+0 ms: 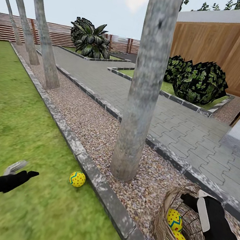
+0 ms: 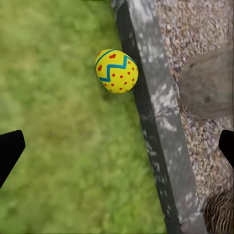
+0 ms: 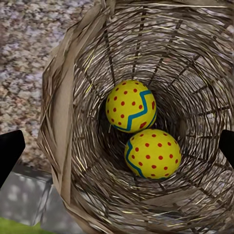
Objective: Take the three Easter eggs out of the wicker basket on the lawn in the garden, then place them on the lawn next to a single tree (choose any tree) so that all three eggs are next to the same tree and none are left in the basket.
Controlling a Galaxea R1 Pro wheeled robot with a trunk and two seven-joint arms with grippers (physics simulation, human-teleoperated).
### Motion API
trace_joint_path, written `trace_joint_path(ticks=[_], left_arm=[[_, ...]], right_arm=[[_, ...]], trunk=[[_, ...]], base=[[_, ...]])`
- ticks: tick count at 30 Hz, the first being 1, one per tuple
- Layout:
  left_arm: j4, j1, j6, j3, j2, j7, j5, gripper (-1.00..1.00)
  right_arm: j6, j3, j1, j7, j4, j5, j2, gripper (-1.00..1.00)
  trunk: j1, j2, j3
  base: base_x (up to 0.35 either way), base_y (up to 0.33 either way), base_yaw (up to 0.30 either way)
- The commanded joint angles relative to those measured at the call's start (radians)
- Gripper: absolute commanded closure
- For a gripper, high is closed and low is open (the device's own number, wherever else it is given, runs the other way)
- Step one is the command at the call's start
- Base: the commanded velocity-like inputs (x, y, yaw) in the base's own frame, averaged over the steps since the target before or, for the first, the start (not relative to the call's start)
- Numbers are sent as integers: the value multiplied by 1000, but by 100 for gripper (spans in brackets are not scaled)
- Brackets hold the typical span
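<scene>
One Easter egg (image 1: pixel 77 179) lay on the lawn (image 1: pixel 16 125) beside the kerb (image 1: pixel 97 183), near the tree (image 1: pixel 141 100) | two eggs (image 3: pixel 130 106) sat in the wicker basket (image 1: pixel 163 230) on gravel | your right end effector (image 3: pixel 117 151) hovered above them, fingers apart; left end effector (image 2: pixel 117 146) spread too | risk: fingers could snag the weave and tip the basket.

1 egg (image 1: pixel 77 179) on lawn (image 1: pixel 13 124) by kerb (image 1: pixel 97 181) | 2 eggs (image 1: pixel 174 219) in wicker basket (image 1: pixel 166 238) | tree (image 1: pixel 141 100) between
</scene>
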Motion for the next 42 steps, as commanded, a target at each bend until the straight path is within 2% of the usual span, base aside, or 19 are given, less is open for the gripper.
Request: trace_joint_path(ticks=[1,6,13,15,16,18,20,24,27,29,30,32,36,38,42], left_arm=[[-8,-1,5,-6,-2,-10,-8,-100],[-64,-2,6,-54,-9,-17,3,-100],[-119,-3,5,-95,-32,-24,93,-100],[-124,-6,5,-121,-41,-24,113,-100],[-128,-9,5,-146,-47,-25,121,-100],[-133,-17,5,-188,-66,-25,126,-100],[-136,-28,5,-211,-90,-25,127,-100],[-139,-57,5,-228,-149,-25,128,-100],[-138,-70,6,-234,-171,-25,128,-100],[-138,-76,5,-275,-200,-25,128,-100],[-139,-77,5,-287,-205,-25,128,-100],[-139,-79,1,-351,-229,-25,128,-100],[-139,-81,-4,-410,-259,-24,128,-100],[-139,-82,-8,-423,-269,-25,128,-100],[-137,-82,-11,-427,-269,-26,128,-100]], right_arm=[[3,0,-1,-8,-1,-11,0,-100],[3,0,-1,-8,3,-11,1,-100],[4,1,-1,-8,7,-14,3,-100],[4,1,-1,-8,7,-14,3,-100],[4,1,-1,-8,7,-15,3,-100],[4,2,-1,-7,7,-15,4,-100],[4,2,-1,-7,6,-15,4,-100],[4,2,-1,-7,6,-15,4,-100],[4,2,-1,-7,6,-15,4,-100],[4,2,-1,-7,7,-15,4,-100],[4,2,-1,-7,7,-15,4,-100],[4,2,-1,-7,7,-15,4,-100],[4,2,-1,-7,6,-14,3,-100],[4,2,-1,-7,5,-14,3,-100],[4,2,-1,-8,6,-14,3,-100]], trunk=[[0,0,-1],[0,0,-1],[0,0,-1],[0,0,-1],[0,0,-1],[0,0,-1],[0,0,-1],[0,0,-1],[0,0,-1],[0,0,-1],[0,0,-1],[0,0,-1],[0,0,-1],[0,0,-1],[0,0,-1]], base=[[0,0,0],[0,0,0],[0,0,0],[0,0,0],[0,0,0],[0,0,0],[0,0,0],[0,0,0],[0,0,0],[0,0,0],[0,0,0],[0,0,0],[0,0,0],[0,0,0],[0,0,0]])
